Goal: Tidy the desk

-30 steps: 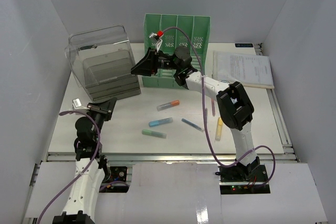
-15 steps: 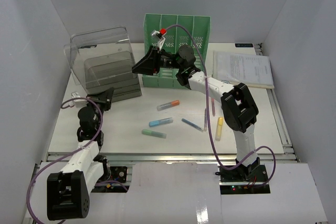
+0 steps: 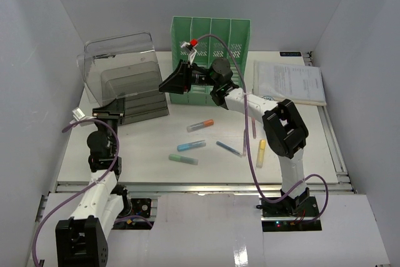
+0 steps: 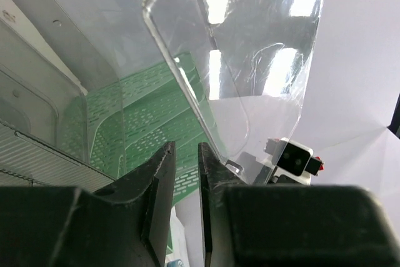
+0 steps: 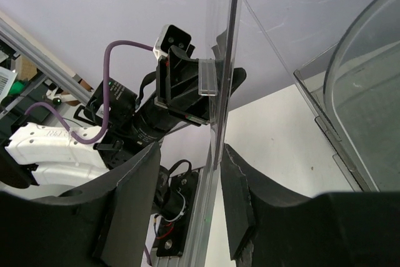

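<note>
The white desk [image 3: 153, 136] has a silver rail [image 3: 200, 186] along its near edge. A clear plastic drawer box [image 3: 122, 70] stands at the back left. My left gripper [image 3: 110, 114] is at the box's front left corner. In the left wrist view [image 4: 184, 149] its jaws stand a narrow gap apart with nothing seen between them, and a clear panel [image 4: 250, 60] lies just to the right. My right gripper [image 3: 170, 84] reaches to the box's right side. It is open [image 5: 190, 151], with a clear panel edge [image 5: 225, 54] between its fingers, against the right one.
A green slotted file rack [image 3: 212, 35] stands at the back centre, also seen in the left wrist view [image 4: 150, 110]. A stack of papers [image 3: 289, 82] lies at the back right. Several markers lie mid-desk, among them an orange-capped one [image 3: 200, 125], a blue one [image 3: 191, 146] and a yellow one [image 3: 260, 153].
</note>
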`<state>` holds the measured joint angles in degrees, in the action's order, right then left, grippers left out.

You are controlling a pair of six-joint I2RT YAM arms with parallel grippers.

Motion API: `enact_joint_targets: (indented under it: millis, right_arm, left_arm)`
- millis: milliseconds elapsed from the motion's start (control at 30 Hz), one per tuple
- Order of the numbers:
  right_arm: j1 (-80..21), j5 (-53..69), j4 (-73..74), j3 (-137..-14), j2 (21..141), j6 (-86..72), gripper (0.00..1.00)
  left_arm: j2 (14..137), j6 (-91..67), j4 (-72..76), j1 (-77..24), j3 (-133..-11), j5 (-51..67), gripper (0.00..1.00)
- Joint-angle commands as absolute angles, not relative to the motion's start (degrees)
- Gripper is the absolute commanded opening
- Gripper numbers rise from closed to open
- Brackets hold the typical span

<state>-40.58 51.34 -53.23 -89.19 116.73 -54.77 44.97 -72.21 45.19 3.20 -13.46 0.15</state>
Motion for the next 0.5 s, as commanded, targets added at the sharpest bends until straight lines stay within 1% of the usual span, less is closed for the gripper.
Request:
enact_joint_targets:
  millis: [0, 100, 233, 400, 467]
  right_arm:
    - [-40.6, 53.1, -57.4, -88.5, 111.8, -54.1, 0.5]
    - [-40.5, 53.2, -56.8, -87.9, 111.2, -53.3, 0.51]
    - [-40.1, 53.2, -55.4, -86.6, 110.3, -51.7, 0.6]
    - [-38.4, 53.6, -53.4, -83.0, 108.3, -48.5, 0.79]
    - [-36.9, 54.2, -51.8, -80.8, 107.1, -46.5, 0.82]
  left_arm:
    - [45.4, -71.1, 46.4, 3.2, -16.3, -2.2, 0.32]
    - [46.2, -71.3, 47.5, 3.3, -16.6, -2.0, 0.32]
    - [46.7, -71.4, 49.2, 3.3, -17.0, -1.7, 0.32]
    - [46.9, -71.0, 50.3, 3.4, -18.5, -0.5, 0.32]
    - [46.8, -70.6, 50.4, 3.4, -19.2, -0.1, 0.32]
